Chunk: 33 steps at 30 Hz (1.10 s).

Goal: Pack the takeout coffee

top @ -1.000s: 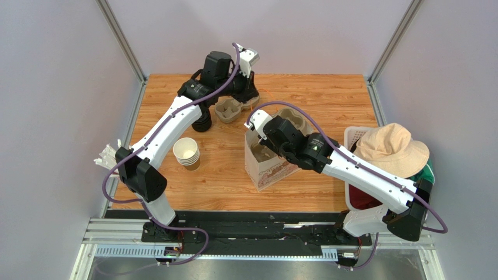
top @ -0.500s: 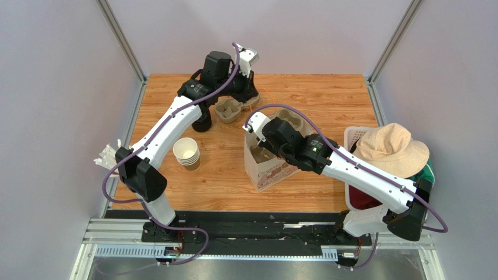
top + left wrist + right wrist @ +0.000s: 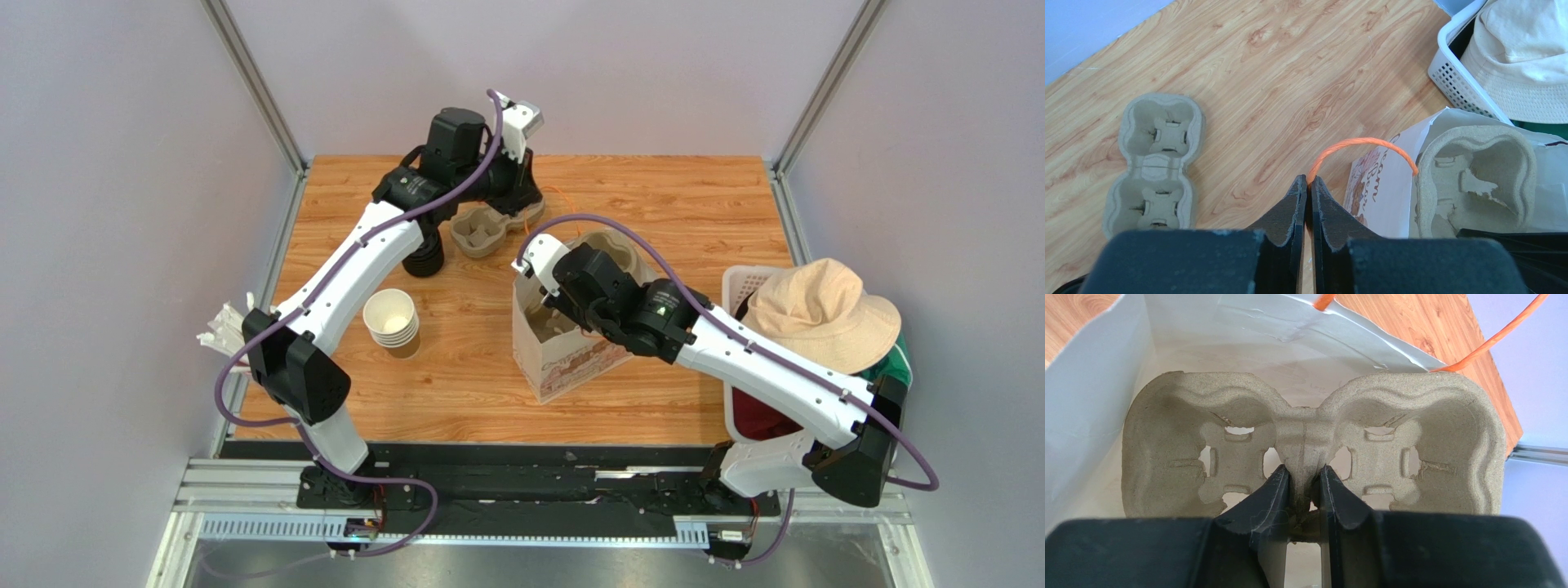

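Note:
The takeout coffee is out of view in every frame. A white paper bag [image 3: 561, 349] stands open at mid-table. My left gripper [image 3: 1309, 179] is shut on the bag's orange string handle [image 3: 1364, 143], holding it up at the far side. My right gripper [image 3: 1303, 476] is shut on the middle ridge of a two-cup pulp carrier [image 3: 1438, 441], which sits in the bag's mouth between its white walls [image 3: 1100, 386]. This carrier [image 3: 1475, 177] also shows in the left wrist view, by the bag's printed side [image 3: 1379, 184].
A second pulp carrier [image 3: 481, 230] lies on the table at the back. A stack of lidless brown cups [image 3: 393, 321] stands left of the bag, with black lids [image 3: 426, 257] behind it. A white basket [image 3: 740, 284] holding a tan hat [image 3: 819, 312] sits at the right edge.
My right wrist drifted slightly left and back with the carrier, and the bag's mouth shifted a little. The left arm held still.

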### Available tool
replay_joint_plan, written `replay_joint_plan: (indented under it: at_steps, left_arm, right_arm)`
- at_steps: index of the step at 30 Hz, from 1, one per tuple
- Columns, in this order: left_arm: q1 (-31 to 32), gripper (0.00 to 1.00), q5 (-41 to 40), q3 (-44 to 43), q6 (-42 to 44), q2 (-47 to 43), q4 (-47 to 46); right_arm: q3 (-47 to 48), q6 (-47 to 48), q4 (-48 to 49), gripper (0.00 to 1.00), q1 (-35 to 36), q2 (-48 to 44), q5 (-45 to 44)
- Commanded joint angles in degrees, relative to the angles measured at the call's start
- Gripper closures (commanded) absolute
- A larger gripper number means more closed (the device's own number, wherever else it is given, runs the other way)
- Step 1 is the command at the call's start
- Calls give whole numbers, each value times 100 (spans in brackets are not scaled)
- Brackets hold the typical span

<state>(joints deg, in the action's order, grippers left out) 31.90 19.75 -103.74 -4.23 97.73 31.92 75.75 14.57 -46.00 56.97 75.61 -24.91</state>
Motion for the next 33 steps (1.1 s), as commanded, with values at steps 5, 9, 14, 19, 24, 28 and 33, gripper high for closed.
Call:
replay_joint_plan:
  at_steps: [5,9,14,19,24,28,33]
  left_arm:
    - [27,90,-41,-76,-25,-132,-169]
    - [27,90,-24,-85,-52,-132,-160]
    - [36,90,-15,-111,-78,-114,-160]
    - [53,90,3,-155,-96,-105,-134]
    - [53,90,-50,-207,-52,-141,-98]
    - [53,90,-85,-251,-43,-193,-72]
    - [62,90,-155,-278,1,-228,-55]
  right_arm:
    - [10,-507,29,79,-274,-29,372]
    - [107,-806,117,79,-423,-12,451]
    - [326,-1140,135,79,-468,85,513]
    - [467,-1413,109,78,-476,296,452]
    - [511,-1869,82,77,-468,454,285]
    - [503,-2010,73,78,-520,472,206]
    - [362,-2125,65,79,-643,454,555]
